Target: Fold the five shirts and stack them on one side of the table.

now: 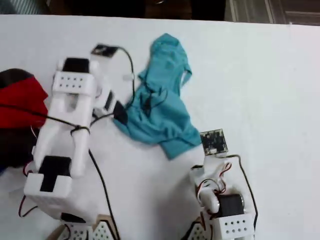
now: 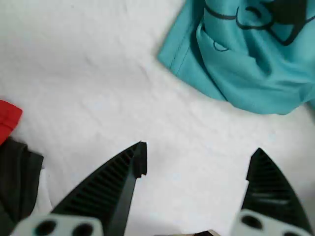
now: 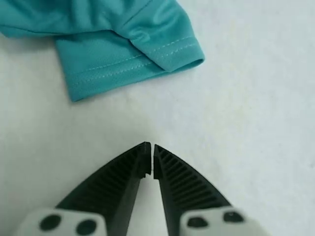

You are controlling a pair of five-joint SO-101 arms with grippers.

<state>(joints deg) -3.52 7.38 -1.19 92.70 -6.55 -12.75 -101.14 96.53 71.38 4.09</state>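
A crumpled teal shirt (image 1: 160, 100) lies in the middle of the white table (image 1: 270, 85). My left gripper (image 2: 199, 152) stands open just above the bare table, short of the teal shirt (image 2: 246, 64)'s near hem, with nothing between its fingers. In the high view the left gripper (image 1: 118, 111) sits at the shirt's left edge. My right gripper (image 3: 151, 147) is shut and empty, a short way back from the teal shirt (image 3: 123, 44)'s sleeve. The right arm (image 1: 217, 195) is folded back near the table's front edge.
A red shirt (image 1: 22, 100) and a black shirt (image 1: 12, 145) lie piled at the table's left edge, beside the left arm (image 1: 65, 125). The red shirt (image 2: 7, 120) and the black shirt (image 2: 17, 172) also show beside the left gripper. The table's right half is bare.
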